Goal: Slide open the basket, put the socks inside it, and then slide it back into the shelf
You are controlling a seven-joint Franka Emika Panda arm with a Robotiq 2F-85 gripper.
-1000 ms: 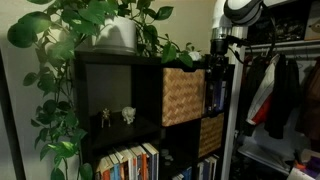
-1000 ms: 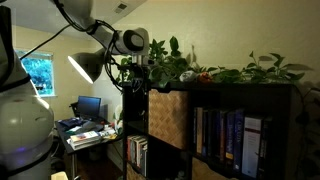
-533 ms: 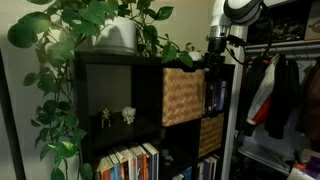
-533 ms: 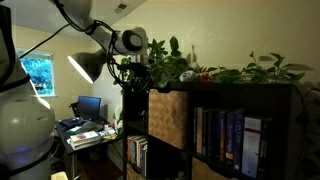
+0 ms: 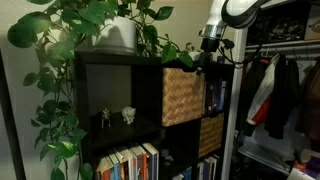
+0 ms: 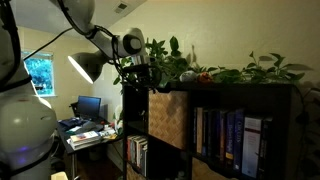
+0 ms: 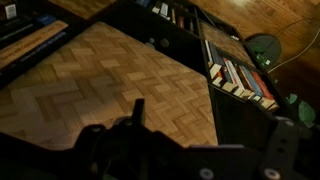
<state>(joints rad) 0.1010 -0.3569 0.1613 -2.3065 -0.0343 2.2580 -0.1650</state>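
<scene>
The light tan woven basket (image 5: 183, 95) sits in an upper cubby of the black-brown shelf (image 5: 115, 90) and sticks out a little past its front. It also shows in the other exterior view (image 6: 168, 116), in the shelf (image 6: 240, 98). My gripper (image 5: 206, 44) hangs above the basket's outer top corner, level with the shelf top, and shows again among the leaves (image 6: 141, 74). In the wrist view the gripper (image 7: 205, 122) is dark, its fingers spread apart and empty over the basket's checkered weave (image 7: 100, 75). No socks show clearly.
Leafy plants and a white pot (image 5: 118, 35) crowd the shelf top. A darker woven basket (image 5: 210, 135) sits a cubby lower. Books (image 6: 225, 130) fill neighbouring cubbies. A clothes rack with hanging garments (image 5: 280, 90) stands beside the shelf. A desk with a monitor (image 6: 88, 108) stands behind.
My gripper has risen from beside the basket's upper edge to the level of the shelf top and shifted toward the plants. The basket has not moved.
</scene>
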